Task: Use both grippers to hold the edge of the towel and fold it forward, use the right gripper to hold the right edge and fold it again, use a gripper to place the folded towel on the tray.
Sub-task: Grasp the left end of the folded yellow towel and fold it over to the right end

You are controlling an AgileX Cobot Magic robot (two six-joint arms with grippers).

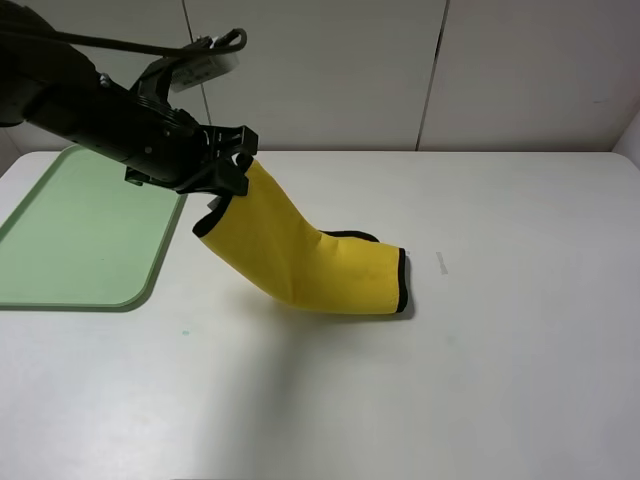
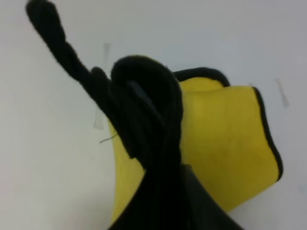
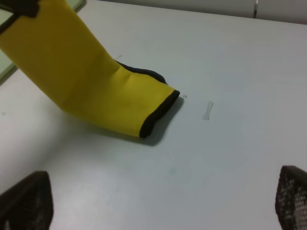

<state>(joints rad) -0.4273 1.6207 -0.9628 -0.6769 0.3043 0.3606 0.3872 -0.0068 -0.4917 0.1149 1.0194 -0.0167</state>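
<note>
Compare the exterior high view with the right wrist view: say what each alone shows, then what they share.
Only the exterior high view shows the end of the left forearm, the left tool shut on the raised end of the yellow towel, and the mint-green tray laid out in full. Only the right wrist view shows the right tool, open with nothing between its fingertips. Both show the towel, its other end resting on the white table, and a tape mark nearby.

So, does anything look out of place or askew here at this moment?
Only the towel looks askew: the left pincer holds one end up in the air beside the tray, while the other end lies on the table, so the cloth slants. Nothing looks spilled or damaged.
</note>
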